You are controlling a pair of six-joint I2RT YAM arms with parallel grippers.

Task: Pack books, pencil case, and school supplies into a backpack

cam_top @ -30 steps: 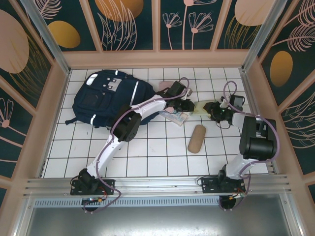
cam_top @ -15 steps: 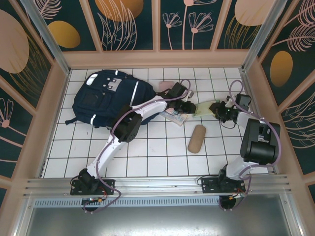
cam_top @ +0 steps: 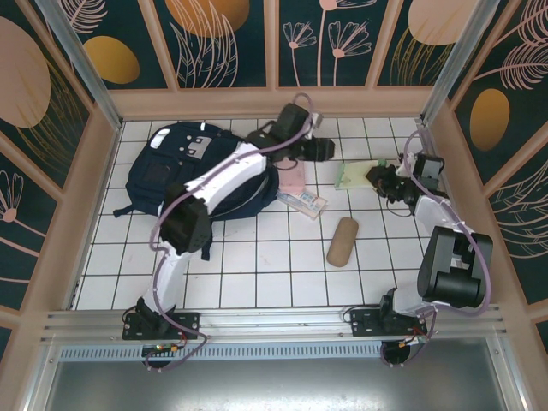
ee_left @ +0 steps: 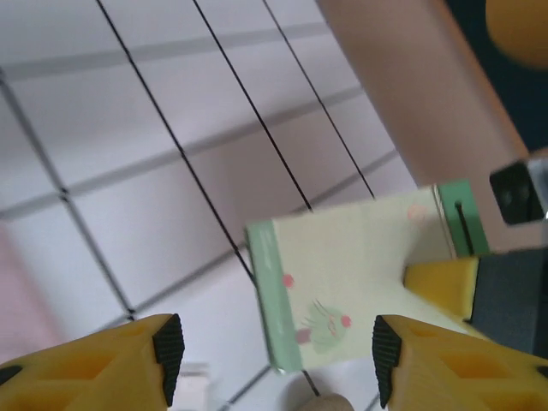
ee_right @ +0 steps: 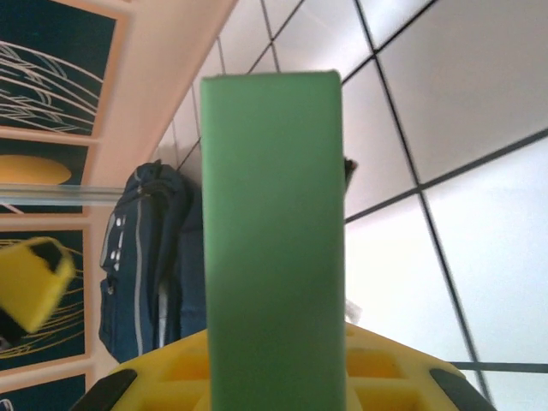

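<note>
From above, the left arm (cam_top: 227, 175) crosses the backpack (cam_top: 167, 171), covering its right side and part of a pink item (cam_top: 294, 180) toward the table's (cam_top: 257, 274) back edge. At the right wrist, a green notebook (ee_right: 272, 240) stands edge-on, its lower end buried in the right gripper (ee_right: 276, 368), masking part of the backpack. At the left wrist, blur smears the notebook's cover print; the frame's bottom edge cuts a tan object (ee_left: 321, 402).

Left tool (cam_top: 325, 150) wider, away from pale green booklet (cam_top: 358, 174), now solely in right tool (cam_top: 382, 178).
</note>
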